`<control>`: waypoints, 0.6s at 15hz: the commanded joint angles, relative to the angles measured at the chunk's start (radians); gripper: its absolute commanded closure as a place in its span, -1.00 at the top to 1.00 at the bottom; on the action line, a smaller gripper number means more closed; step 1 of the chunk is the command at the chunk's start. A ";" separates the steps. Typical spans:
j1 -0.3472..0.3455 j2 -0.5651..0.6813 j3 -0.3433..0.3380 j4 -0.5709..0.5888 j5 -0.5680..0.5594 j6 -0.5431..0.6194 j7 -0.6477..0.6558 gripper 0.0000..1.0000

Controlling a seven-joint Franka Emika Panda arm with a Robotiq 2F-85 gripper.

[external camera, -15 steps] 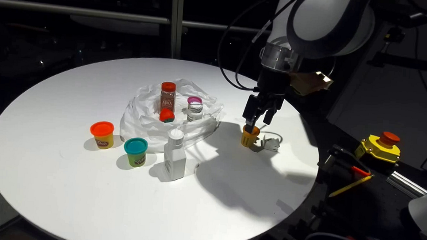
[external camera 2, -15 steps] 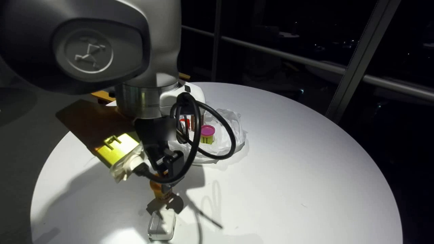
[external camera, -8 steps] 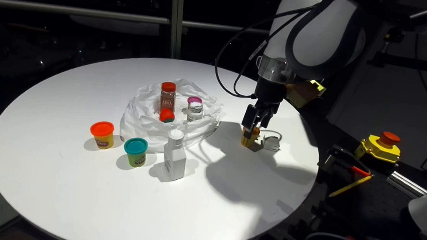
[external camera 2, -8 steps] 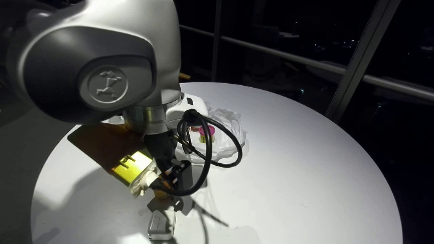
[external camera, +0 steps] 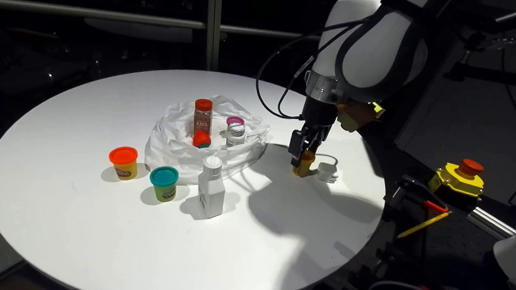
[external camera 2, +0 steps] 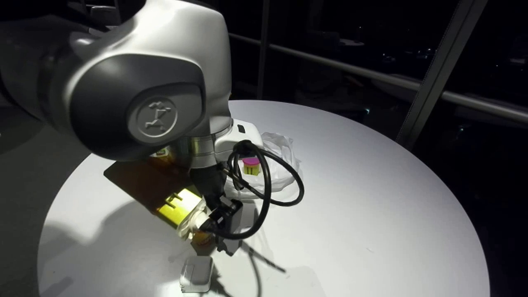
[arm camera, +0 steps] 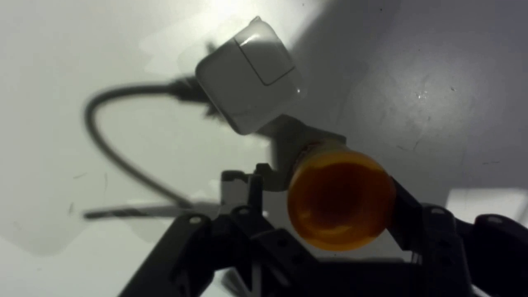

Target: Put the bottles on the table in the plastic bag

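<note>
An orange pot (arm camera: pixel 342 202) stands on the white table (external camera: pixel 103 234) between the fingers of my gripper (arm camera: pixel 326 198). In the wrist view the right finger lies against its rim, while a gap shows on the left finger's side. The plastic bag (external camera: pixel 171 122) lies spread on the table, holding a red-brown bottle (external camera: pixel 202 121) with a red cap, a small white bottle (external camera: pixel 235 138) and a purple-topped pot (external camera 2: pixel 251 168). Outside it are an orange-lidded pot (external camera: pixel 124 166), a teal-lidded pot (external camera: pixel 164 186) and a white bottle (external camera: pixel 211 195). The arm hides part of the bag in an exterior view.
A white charger block (arm camera: pixel 251 78) sits close beside the orange pot. Inside the bag is a red strawberry-shaped piece (external camera: pixel 201 140). Off the table's edge stands a yellow box with a red button (external camera: pixel 459 177), near a yellow pencil (external camera: pixel 424 224).
My gripper has come lower and a little closer to the bag's side, and its fingers have drawn nearer together around the orange pot. The pot has barely shifted.
</note>
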 commanded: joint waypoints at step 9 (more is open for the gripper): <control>0.145 -0.221 -0.119 0.070 -0.106 -0.122 0.242 -0.52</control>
